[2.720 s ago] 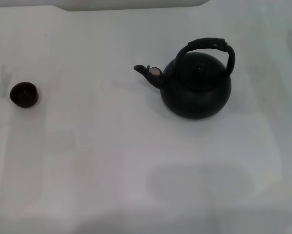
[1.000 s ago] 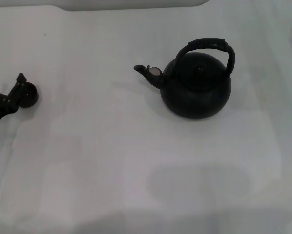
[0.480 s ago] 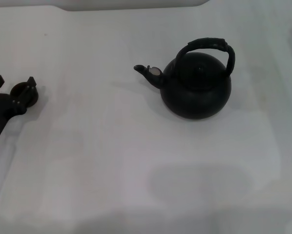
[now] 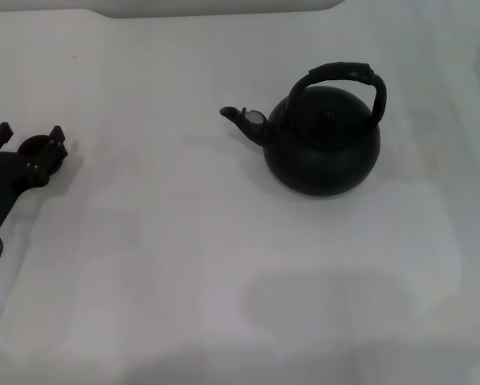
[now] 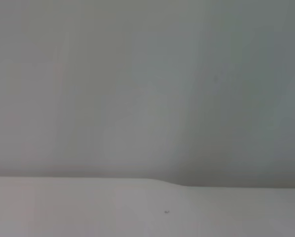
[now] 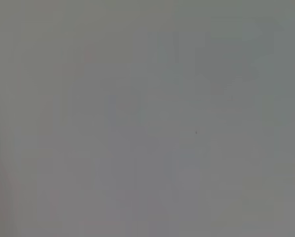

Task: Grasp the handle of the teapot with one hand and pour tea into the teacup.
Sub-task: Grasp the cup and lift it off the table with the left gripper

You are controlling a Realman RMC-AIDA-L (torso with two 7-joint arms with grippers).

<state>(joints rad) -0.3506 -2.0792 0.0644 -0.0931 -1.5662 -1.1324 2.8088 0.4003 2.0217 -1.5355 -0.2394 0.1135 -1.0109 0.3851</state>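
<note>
Though partly hidden, teacup [image 4: 33,145] apparently beneath one of left gripper's [image 4: 30,138] spread fingers [image 4: 57,136], ungrasped.

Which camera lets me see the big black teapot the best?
The head view. The whole teapot shows there: round body, arched handle and spout pointing toward the robot's left. Both wrist views show only plain pale surface, with no teapot at all.

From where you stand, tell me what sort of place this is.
Probably a lab test bench set for tea pouring: a plain white table holding only a black teapot and a tiny teacup, with the left gripper open just above the cup.
</note>
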